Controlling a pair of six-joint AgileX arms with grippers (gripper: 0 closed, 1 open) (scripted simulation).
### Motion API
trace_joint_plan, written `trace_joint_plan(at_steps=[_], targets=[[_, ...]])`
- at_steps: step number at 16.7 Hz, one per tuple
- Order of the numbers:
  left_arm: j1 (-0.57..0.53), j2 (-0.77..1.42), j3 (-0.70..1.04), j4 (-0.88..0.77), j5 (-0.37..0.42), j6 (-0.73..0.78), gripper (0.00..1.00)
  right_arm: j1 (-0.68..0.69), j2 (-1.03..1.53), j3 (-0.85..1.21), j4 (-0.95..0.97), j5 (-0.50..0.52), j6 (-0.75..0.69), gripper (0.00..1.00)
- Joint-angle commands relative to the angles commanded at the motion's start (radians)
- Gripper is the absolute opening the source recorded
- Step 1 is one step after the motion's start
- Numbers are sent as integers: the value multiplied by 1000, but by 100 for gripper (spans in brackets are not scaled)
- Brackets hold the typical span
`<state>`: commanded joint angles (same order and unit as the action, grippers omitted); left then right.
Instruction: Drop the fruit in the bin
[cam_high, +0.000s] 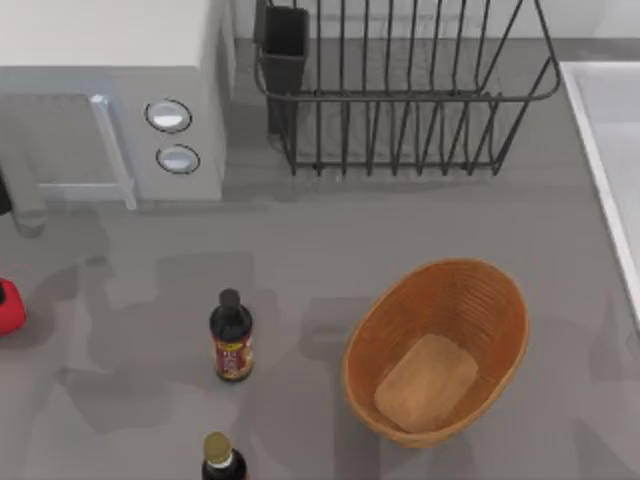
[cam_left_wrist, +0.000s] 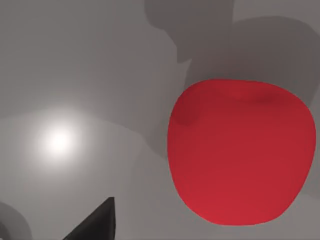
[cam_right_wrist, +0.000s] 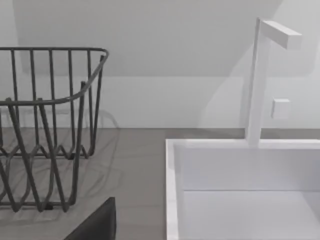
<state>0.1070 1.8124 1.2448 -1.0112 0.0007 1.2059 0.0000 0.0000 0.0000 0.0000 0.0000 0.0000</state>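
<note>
Fruit (cam_high: 8, 305) position: on the grey table (cam_high: 300, 250) at the far left edge of the top view, partly cut off by the frame, well apart from the bin (cam_high: 437, 348). In the left wrist view the fruit (cam_left_wrist: 239, 152) sits on the table surface, large and close — bright red, glossy, rounded, with a shallow dimple on its upper side.

Left gripper: one dark fingertip (cam_left_wrist: 97, 225) shows in the left wrist view, beside the fruit and not touching it. Whether the fingers are spread or closed cannot be told; nothing is seen held.

Right gripper: one dark fingertip (cam_right_wrist: 100, 222) shows in the right wrist view, facing the black wire dish rack (cam_right_wrist: 45, 125) and the white sink (cam_right_wrist: 240, 185) with its white tap (cam_right_wrist: 260, 80). Its opening cannot be told either.

Bin: oval woven wicker, right of centre on the table, its flat tan base bare — no fruit inside.

Other items in the top view:
- dark bottle (cam_high: 231, 337) with a red label, between fruit and bin
- second bottle (cam_high: 221, 458) at the lower edge
- white microwave (cam_high: 110, 100), upper left
- dish rack (cam_high: 400, 90), upper centre
</note>
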Motion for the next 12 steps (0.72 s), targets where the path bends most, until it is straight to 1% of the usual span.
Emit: trace_joint_plan(at_steps=[3, 5, 8, 12], targets=[[-11, 9, -27, 35, 0, -15, 100, 0, 0, 0, 0, 0, 0, 100], [-18, 25, -77, 99, 0, -20, 100, 0, 0, 0, 0, 0, 0, 100], [-1, 62, -145, 204, 0, -3, 100, 0, 0, 0, 0, 0, 0, 100], [5, 120, -148, 266, 1, 5, 100, 0, 0, 0, 0, 0, 0, 100]])
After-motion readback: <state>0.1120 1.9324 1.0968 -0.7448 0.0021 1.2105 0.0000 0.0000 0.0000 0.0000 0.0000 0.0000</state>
